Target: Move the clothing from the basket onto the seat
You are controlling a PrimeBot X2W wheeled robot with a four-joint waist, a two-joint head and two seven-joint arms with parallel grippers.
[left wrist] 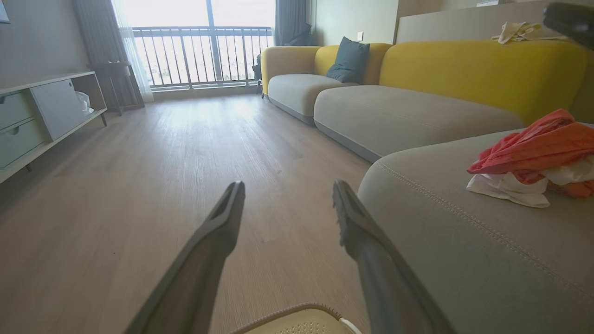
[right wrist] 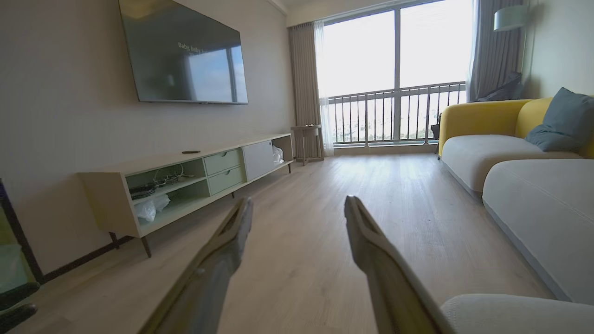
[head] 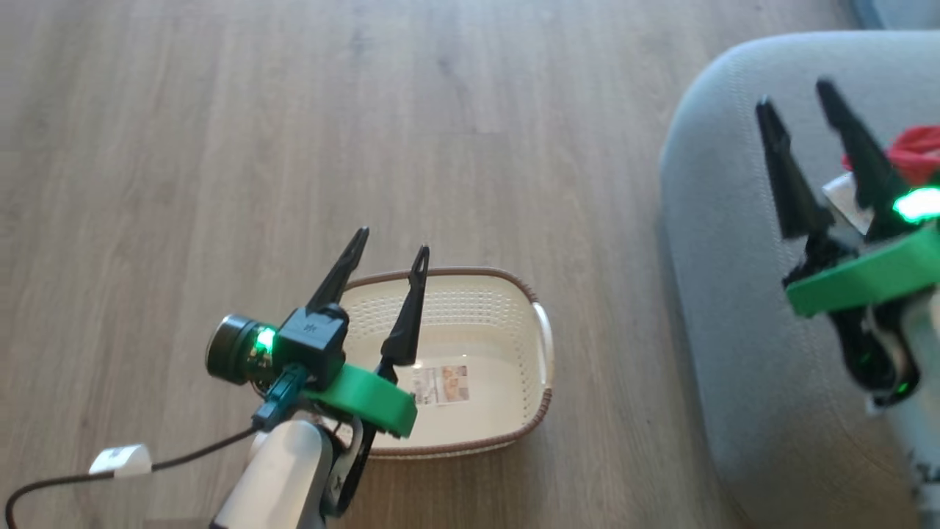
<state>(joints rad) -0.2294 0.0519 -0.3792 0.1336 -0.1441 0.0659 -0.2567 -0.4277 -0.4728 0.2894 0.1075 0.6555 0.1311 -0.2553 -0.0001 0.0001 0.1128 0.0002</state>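
Note:
The cream basket (head: 514,323) with its brown rim stands on the wooden floor; only a paper label lies on its bottom. My left gripper (head: 391,241) hangs open above the basket's left end, with nothing between its fingers. The red clothing (left wrist: 533,150) with white trim lies in a heap on the grey seat (left wrist: 464,241). In the head view a bit of that red clothing (head: 916,150) peeks out behind my right gripper (head: 797,92), which is open and empty above the seat (head: 734,257). The basket's rim (left wrist: 297,313) also shows under my left fingers.
A long sofa with yellow backs (left wrist: 473,69) and a dark blue cushion (left wrist: 350,60) runs along the right. A low TV cabinet (right wrist: 195,176) stands against the left wall under a wall screen (right wrist: 183,55). Bare wooden floor (head: 294,110) lies between them.

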